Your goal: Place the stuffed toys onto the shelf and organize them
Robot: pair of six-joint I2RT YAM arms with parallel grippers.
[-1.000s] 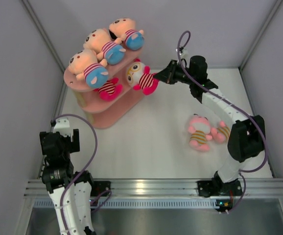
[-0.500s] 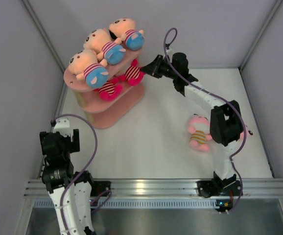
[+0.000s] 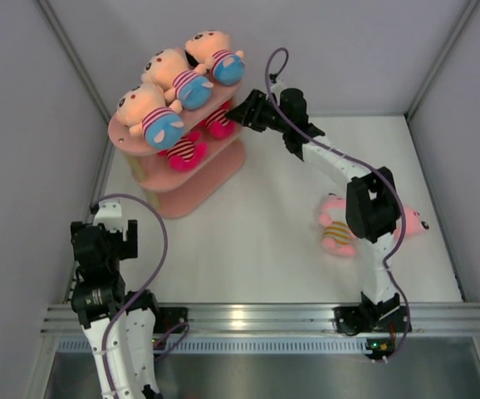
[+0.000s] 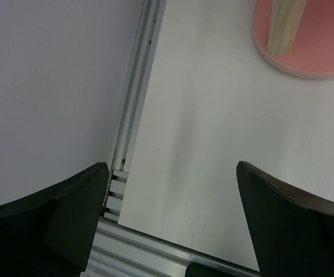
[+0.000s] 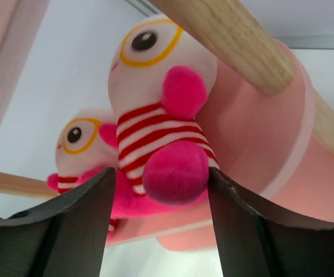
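Note:
The pink shelf (image 3: 192,184) stands at the back left. Three peach-headed stuffed toys (image 3: 176,81) lie on its top tier. Two white-faced magenta toys rest on the middle tier, one (image 3: 186,151) to the left and one (image 3: 217,123) at the right end. My right gripper (image 3: 238,112) is at that right-hand toy (image 5: 158,124) and stands open. The toy's magenta foot (image 5: 175,176) lies between the spread fingers, apart from the left finger (image 5: 74,222). My left gripper (image 4: 173,190) hangs open and empty over the near-left corner.
Two pink toys with yellow stripes lie on the table at the right, one (image 3: 337,226) in plain view and one (image 3: 412,223) partly behind my right arm. A wooden post (image 5: 245,49) of the shelf crosses just above the toy's head. The shelf's base (image 4: 323,57) is ahead of my left gripper.
My right arm carried the magenta toy left onto the shelf's middle tier, then its jaws opened off it. The left arm stayed put.

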